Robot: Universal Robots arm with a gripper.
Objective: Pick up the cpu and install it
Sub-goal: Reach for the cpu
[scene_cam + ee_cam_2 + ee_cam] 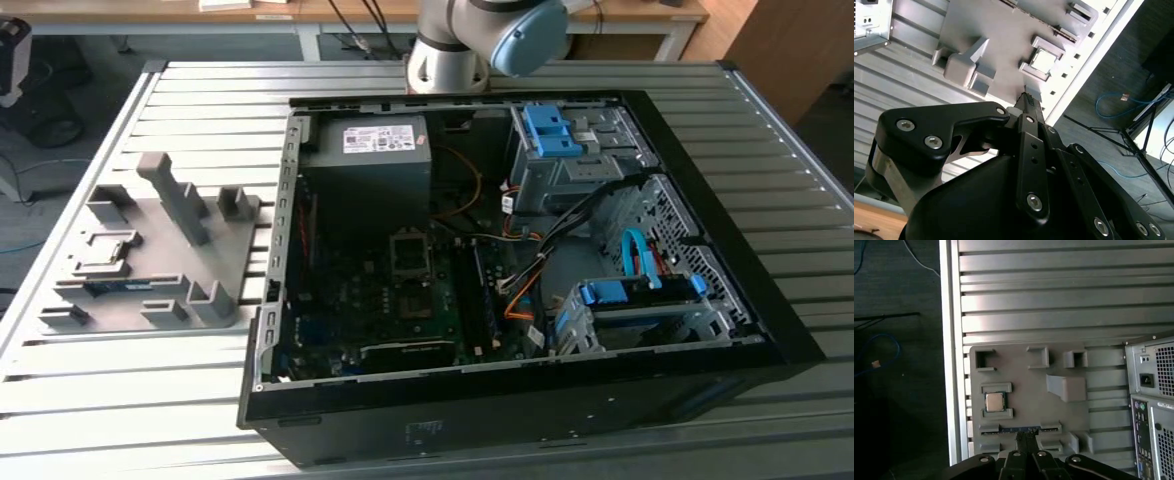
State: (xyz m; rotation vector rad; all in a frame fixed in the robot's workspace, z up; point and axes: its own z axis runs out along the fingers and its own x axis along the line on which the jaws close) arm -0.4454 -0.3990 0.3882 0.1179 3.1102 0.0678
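First wrist view: hanging the tool (1026, 436), narrow and empty, near the cpu (994, 401) lying cradled in a holder (1026, 390) pocket for steady picking.

The cpu (994, 401) shows a dull silver metal top, faintly shiny. Its tray (1024, 385) looks like smooth, matt grey plastic. The table (1054, 290) is ribbed pale metal, catching light in streaks. The gripper (1029, 97) is matt black, dotted with bright steel screws. The computer case (534, 415) has smooth, dark painted metal.
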